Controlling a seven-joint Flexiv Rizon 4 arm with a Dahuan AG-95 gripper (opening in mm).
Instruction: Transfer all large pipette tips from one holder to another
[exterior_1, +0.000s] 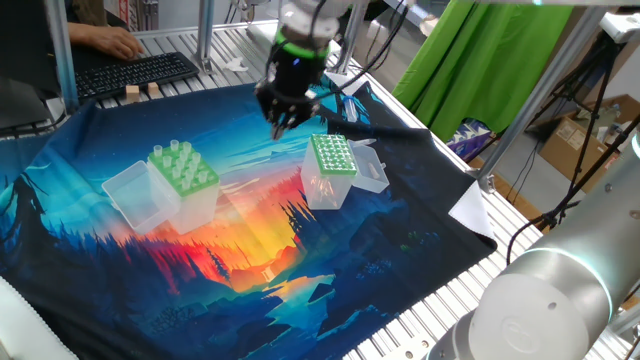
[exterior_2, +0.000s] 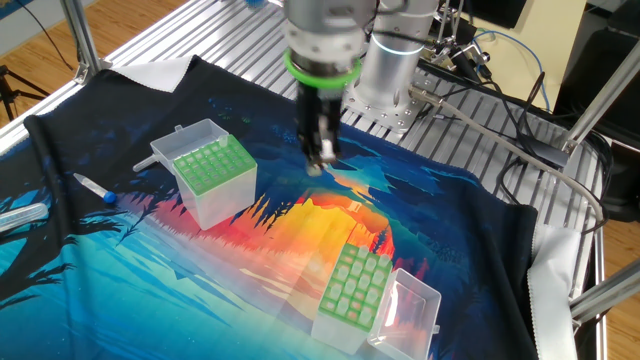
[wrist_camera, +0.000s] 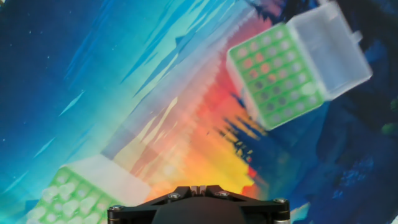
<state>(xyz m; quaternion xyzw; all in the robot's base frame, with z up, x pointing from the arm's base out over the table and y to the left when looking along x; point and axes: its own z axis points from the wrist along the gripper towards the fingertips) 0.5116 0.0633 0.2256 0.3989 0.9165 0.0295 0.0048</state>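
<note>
- End effector (exterior_2: 320, 160): fingers pressed together, nothing pinched. Points straight down; hangs in the air over the cloth (exterior_2: 450, 250), between the 2 boxes, clear of both.
- Source holder (exterior_1: 185, 185): wide-hole, light-green top plate. In one fixed view it stands toward the cloth's left side, lid swung open beside it. Large pipette tips (exterior_1: 172, 152) stand upright in the plate, wide ends up; approx. 10 visible, exact qty cannot be told.
- In the other fixed view the source holder (exterior_2: 355, 290) sits near the cloth's front edge, lid (exterior_2: 410, 310) open at its side.
- Target holder (exterior_1: 332, 168): narrower box, darker-green top plate w/ close-set holes. Stands toward the cloth's right side in one fixed view; lid open behind it. In the other fixed view (exterior_2: 212, 172) it is near the cloth's left edge.
- Target plate, hand view (wrist_camera: 277, 74): one large tip seen standing in a corner hole by the lid. Other holes look vacant as far as res. allows.
- Judged status: transfer near start. One tip visible in the target; tips in the source appear untouched.
- Remaining, judged: every other visible tip needs pick-up from the source, carry across the cloth, insertion into the target.
- Unrelated item: small tube w/ blue end (exterior_2: 95, 188) lies on the cloth left of the target holder; not part of the transfer.
- The counter (exterior_1: 440, 310) under the cloth is slatted metal.
</note>
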